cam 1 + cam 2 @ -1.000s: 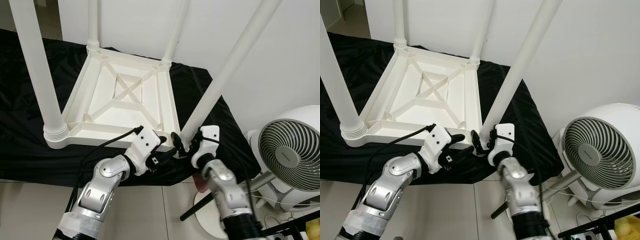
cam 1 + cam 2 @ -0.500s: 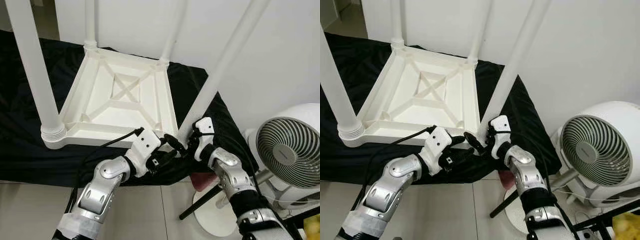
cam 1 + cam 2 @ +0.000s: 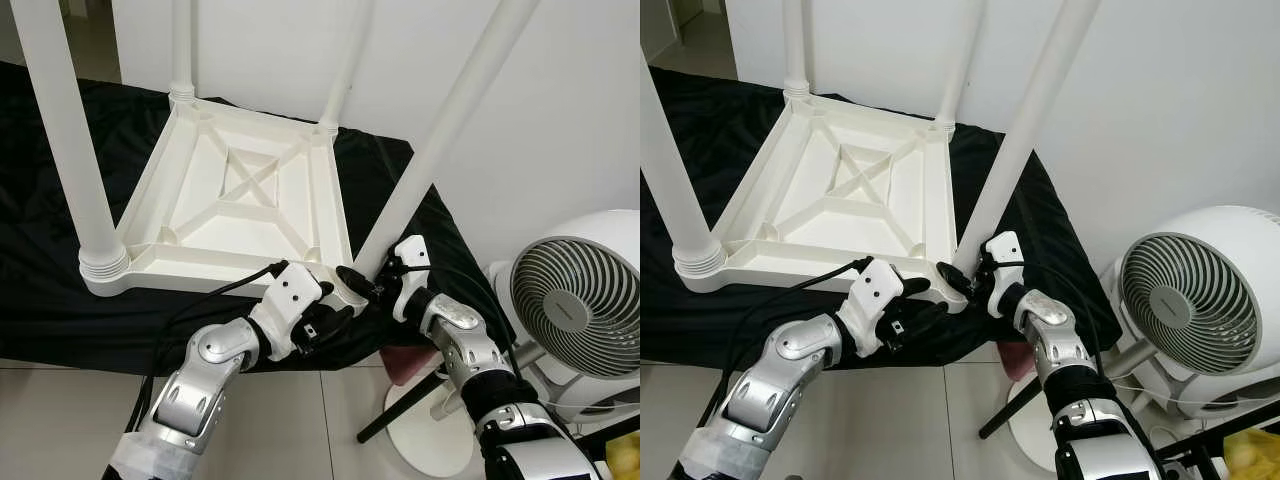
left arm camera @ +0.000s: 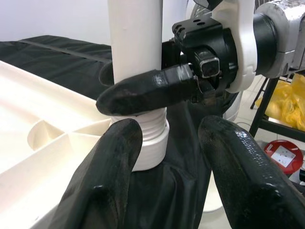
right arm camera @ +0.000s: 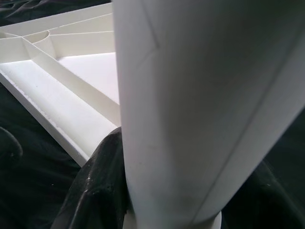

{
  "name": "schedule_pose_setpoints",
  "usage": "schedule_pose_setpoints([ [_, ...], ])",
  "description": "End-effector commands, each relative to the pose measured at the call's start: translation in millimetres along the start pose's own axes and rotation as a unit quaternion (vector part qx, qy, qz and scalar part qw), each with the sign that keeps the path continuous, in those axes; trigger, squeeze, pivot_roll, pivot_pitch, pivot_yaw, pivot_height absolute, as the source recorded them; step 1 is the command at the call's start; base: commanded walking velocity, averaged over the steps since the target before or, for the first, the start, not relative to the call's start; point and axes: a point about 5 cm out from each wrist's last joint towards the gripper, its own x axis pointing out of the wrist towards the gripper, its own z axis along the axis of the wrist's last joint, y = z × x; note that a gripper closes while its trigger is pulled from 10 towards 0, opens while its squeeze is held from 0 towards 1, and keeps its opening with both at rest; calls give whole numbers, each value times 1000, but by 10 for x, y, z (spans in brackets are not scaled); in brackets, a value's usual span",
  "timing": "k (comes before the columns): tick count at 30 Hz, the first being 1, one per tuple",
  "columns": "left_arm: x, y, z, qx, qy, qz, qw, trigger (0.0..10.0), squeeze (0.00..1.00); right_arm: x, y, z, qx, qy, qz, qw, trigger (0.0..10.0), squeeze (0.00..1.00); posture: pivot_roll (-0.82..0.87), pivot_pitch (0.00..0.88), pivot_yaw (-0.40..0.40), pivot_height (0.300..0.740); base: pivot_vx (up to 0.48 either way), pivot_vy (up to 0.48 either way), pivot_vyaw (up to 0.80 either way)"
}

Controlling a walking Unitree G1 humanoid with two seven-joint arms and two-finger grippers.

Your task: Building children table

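Observation:
A white children's table (image 3: pixel 200 262) lies upside down on a black cloth, with its legs pointing up. My right gripper (image 3: pixel 365 283) is shut on the near-right leg (image 3: pixel 440 140) just above its threaded collar (image 4: pixel 150 143). The wrist view has that leg (image 5: pixel 205 95) between the black fingers (image 5: pixel 95 186). My left gripper (image 3: pixel 335 310) hovers open just in front of the same corner. Its two fingers (image 4: pixel 109 186) are spread in front of the collar and hold nothing.
The black cloth (image 3: pixel 60 310) ends at the tiled floor near me. A white fan (image 3: pixel 575 300) stands at the right, with a black pole (image 3: pixel 400 410) and a red object (image 3: pixel 405 365) beneath my right arm. A white wall is close behind. Three other legs rise, one at the near left (image 3: pixel 70 140).
My right forearm has swung out to the right while its gripper stays at the leg's base. The left gripper has barely shifted. The view has moved slightly.

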Motion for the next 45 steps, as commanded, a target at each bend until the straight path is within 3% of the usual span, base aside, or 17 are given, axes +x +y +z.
schedule_pose_setpoints([
  [1,22,-66,11,-3,-2,-14,1000,10000,0,-103,-43,-127,1,28,-22,999,10000,0,134,6,-211,740,0,0,0],
  [5,16,-50,-1,-3,0,-8,1000,10000,0,-109,-59,-113,11,26,-46,999,10000,0,130,13,-211,740,0,0,0],
  [12,27,-21,-19,-3,3,3,1000,10000,0,-85,64,-154,36,37,-156,986,10000,0,123,20,-206,740,0,0,0],
  [15,24,-20,-21,-2,4,2,1000,10000,0,-88,96,-180,57,43,-218,973,10000,0,122,21,-206,740,0,0,0],
  [17,15,-18,-24,-4,5,1,1000,10000,0,-97,163,-204,72,45,-286,954,10000,0,113,23,-203,740,0,0,0],
  [18,15,-18,-24,-4,5,1,1000,10000,0,-97,163,-204,72,45,-286,954,10000,0,113,23,-203,740,0,0,0],
  [20,20,-16,-24,-4,5,0,1000,10000,0,-95,240,-219,80,51,-333,938,10000,0,114,23,-202,740,0,0,0],
  [23,27,-17,-20,-4,5,0,1000,10000,0,-84,313,-218,89,56,-351,930,10000,0,113,23,-204,740,0,0,0],
  [25,32,-21,-16,-5,3,-1,1000,10000,0,-30,451,-204,95,58,-334,936,10000,0,113,21,-205,740,0,0,0],
  [29,38,-23,-16,-5,2,-1,1000,10000,0,-68,405,-157,99,50,-337,935,10000,0,112,20,-208,740,0,0,0],
  [30,40,-23,-15,-5,3,-1,1000,10000,0,-71,402,-143,102,43,-333,936,10000,1000,116,20,-210,740,0,0,0],
  [39,24,-12,-15,-5,3,3,1000,10000,0,-102,385,-57,102,16,-302,948,10000,1000,119,20,-214,740,0,0,0],
  [40,18,-16,-15,-5,3,3,1000,10000,0,-145,342,-45,95,15,-275,957,10000,1000,117,23,-213,740,0,0,0],
  [42,18,-16,-15,-5,3,3,1000,10000,0,-145,342,-45,95,15,-275,957,10000,1000,117,23,-213,740,0,0,0],
  [43,11,-19,-14,-5,3,2,1000,10000,0,-193,301,-34,84,16,-245,966,10000,933,114,23,-212,740,0,0,0],
  [44,5,-21,-13,-6,3,2,1000,10000,0,-232,269,-31,76,18,-219,973,10000,204,114,23,-212,740,0,0,0],
  [45,1,-21,-12,-5,3,1,1000,10000,0,-262,243,-27,71,17,-198,978,10000,0,114,23,-212,740,0,0,0],
])
